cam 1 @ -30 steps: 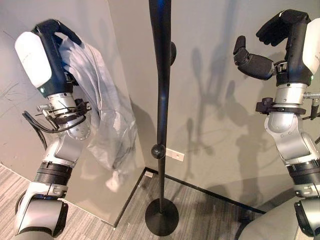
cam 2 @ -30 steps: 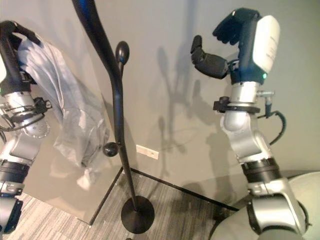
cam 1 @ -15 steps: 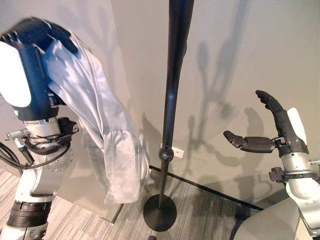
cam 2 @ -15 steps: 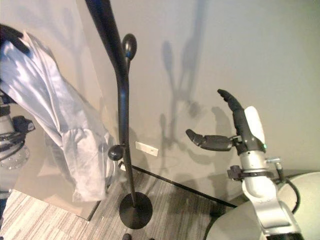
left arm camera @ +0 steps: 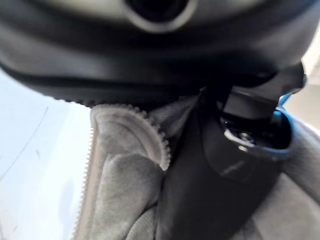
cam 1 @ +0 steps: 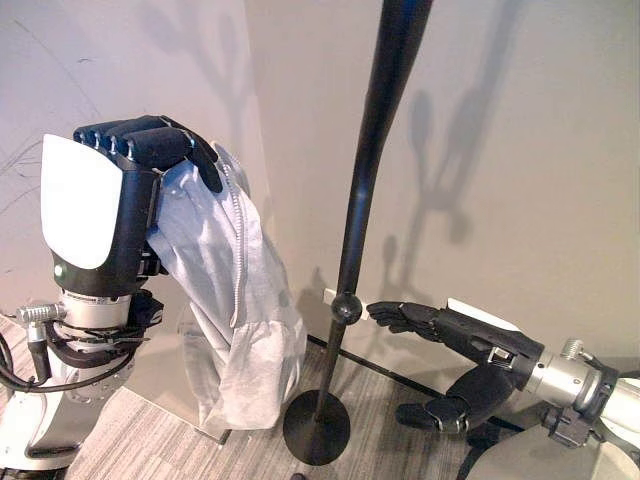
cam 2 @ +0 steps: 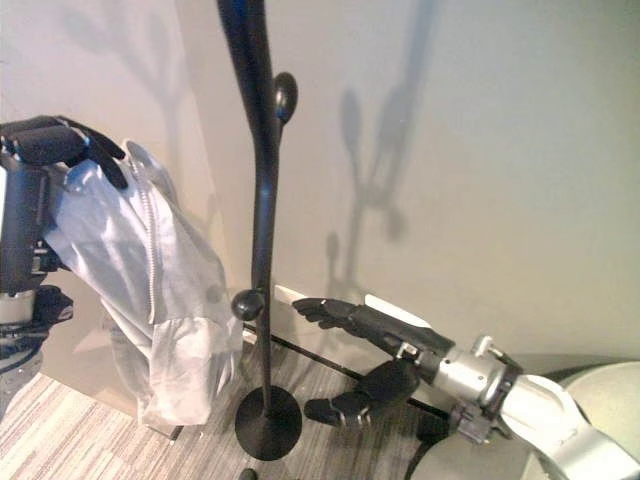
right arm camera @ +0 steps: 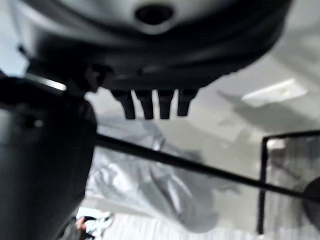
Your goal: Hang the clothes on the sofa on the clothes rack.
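**Beside the rack pole: right hand drops low while the left keeps the jacket raised**

To the left of the black clothes rack [cam 1: 372, 180], the left hand [cam 1: 140, 165] is clenched round the collar of a pale grey zip-up jacket [cam 1: 235, 320]; its own wrist view shows dark fingers curled over the zipper edge [left arm camera: 127, 135]. The jacket hangs free from that grasp, its hem reaching down near the rack's round base [cam 1: 316, 428], and the cloth is close to the pole but not on it

What changed: a second ago the right hand [cam 1: 450, 335] was held high beside the pole with its fingers bent; half a second ago it was already lower and spread; now it reaches in low, fingers straight and relaxed, grasping nothing, with the tips near the small knob [cam 1: 346, 307] on the lower pole. I cannot tell whether they touch it. The left hand has stayed clamped on the garment throughout. The whole scene has also shifted in the head views, so the camera itself has moved

For the task, the jacket is off the sofa but not yet hung. The upper peg [cam 2: 285, 97] shows bare above the jacket's collar, so it looks like the left arm has to lift and carry the collar across to a peg; the lowered right hand may be placed to steady the pole or the cloth
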